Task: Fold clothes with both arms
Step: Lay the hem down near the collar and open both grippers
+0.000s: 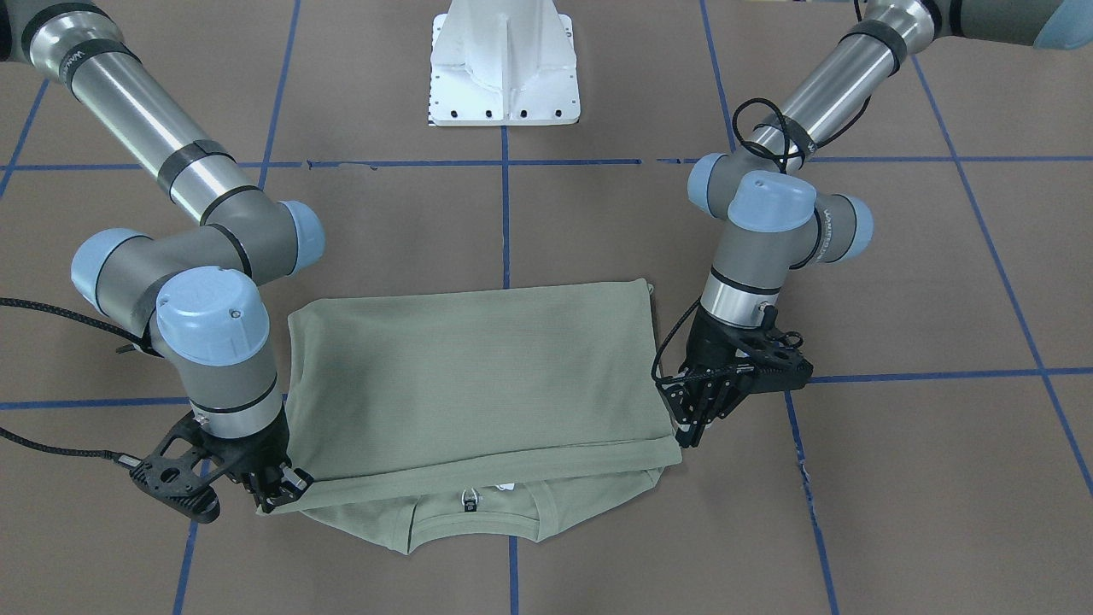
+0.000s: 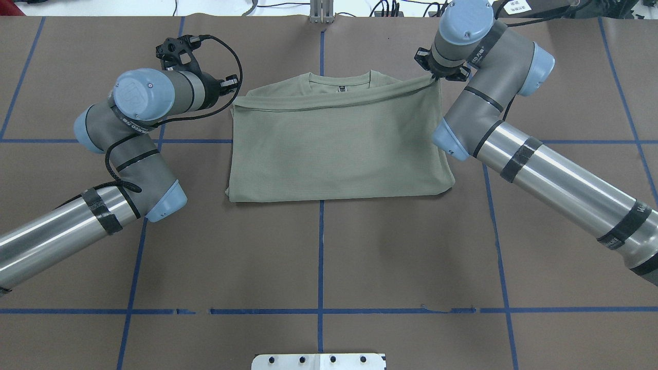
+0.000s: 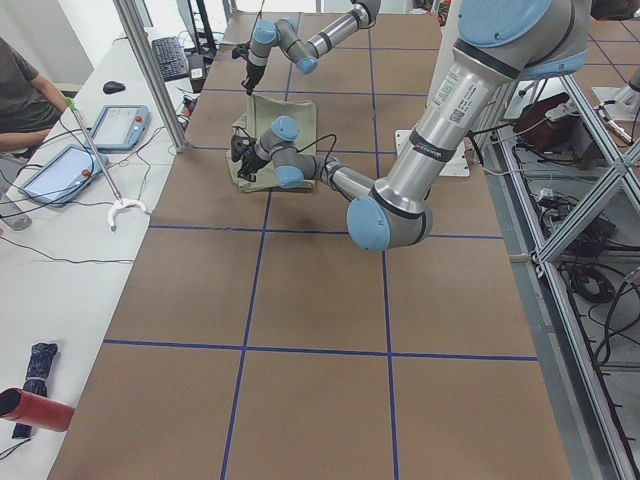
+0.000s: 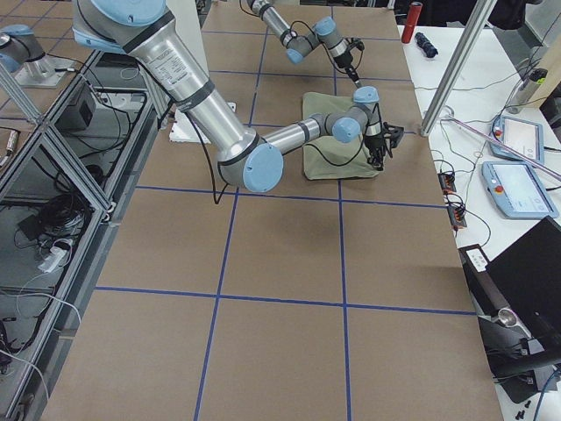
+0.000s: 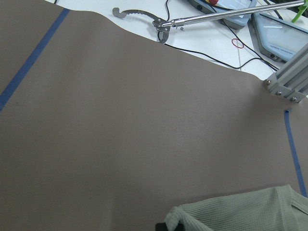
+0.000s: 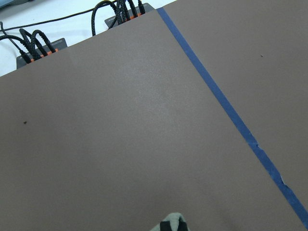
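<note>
The sage-green shirt (image 2: 334, 149) lies on the brown table, folded in half, with its lower half laid up over the chest. The collar (image 1: 470, 504) and its tag stick out past the folded edge. My left gripper (image 1: 687, 431) is shut on one corner of the top layer, and green knit (image 5: 240, 211) shows by its fingertip in the left wrist view. My right gripper (image 1: 286, 489) is shut on the opposite corner and holds it slightly raised, so the edge (image 2: 360, 95) runs taut. A tuft of fabric (image 6: 173, 222) shows in the right wrist view.
The white pedestal base (image 1: 504, 68) stands behind the shirt. Blue tape lines (image 2: 320, 257) grid the table. Beyond the collar side is a white bench with tablets (image 3: 115, 125), a grabber tool (image 5: 163, 24), cables (image 6: 38, 41) and a seated person (image 3: 20, 90).
</note>
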You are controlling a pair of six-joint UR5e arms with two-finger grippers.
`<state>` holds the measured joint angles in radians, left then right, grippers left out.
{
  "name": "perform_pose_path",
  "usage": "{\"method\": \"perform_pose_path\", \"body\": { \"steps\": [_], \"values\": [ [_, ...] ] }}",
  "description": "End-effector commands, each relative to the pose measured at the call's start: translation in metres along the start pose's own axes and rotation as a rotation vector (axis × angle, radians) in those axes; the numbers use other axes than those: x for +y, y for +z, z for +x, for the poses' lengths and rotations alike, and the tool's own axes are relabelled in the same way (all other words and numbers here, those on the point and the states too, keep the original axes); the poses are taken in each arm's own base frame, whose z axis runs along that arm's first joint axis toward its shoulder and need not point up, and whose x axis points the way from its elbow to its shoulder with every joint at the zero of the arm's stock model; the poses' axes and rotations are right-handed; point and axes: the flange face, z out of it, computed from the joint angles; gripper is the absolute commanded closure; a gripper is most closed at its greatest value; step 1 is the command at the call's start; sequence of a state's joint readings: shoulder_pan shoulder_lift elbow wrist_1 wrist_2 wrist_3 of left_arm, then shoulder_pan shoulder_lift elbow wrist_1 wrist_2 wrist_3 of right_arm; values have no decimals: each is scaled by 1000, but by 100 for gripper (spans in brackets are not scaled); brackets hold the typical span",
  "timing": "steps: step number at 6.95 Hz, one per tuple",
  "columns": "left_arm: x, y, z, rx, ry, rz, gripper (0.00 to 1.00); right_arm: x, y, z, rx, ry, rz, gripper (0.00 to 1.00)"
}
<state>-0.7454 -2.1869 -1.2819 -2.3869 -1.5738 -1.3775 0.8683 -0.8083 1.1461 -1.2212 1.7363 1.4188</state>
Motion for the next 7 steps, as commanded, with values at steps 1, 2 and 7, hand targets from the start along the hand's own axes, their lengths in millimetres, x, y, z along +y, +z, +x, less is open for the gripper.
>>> {"method": "perform_pose_path", "body": {
  "steps": [1, 2, 7],
  "values": [
    [-6, 0, -7, -8, 14, 5, 57, -4, -8, -3, -23, 10, 6, 54],
    [-13, -4, -8, 9, 38, 14, 56, -4, -27, -7, -67, 27, 4, 44],
    [-14, -6, -7, 16, 33, 17, 56, 133, -72, 118, -138, 248, -152, 18]
  ]
}}
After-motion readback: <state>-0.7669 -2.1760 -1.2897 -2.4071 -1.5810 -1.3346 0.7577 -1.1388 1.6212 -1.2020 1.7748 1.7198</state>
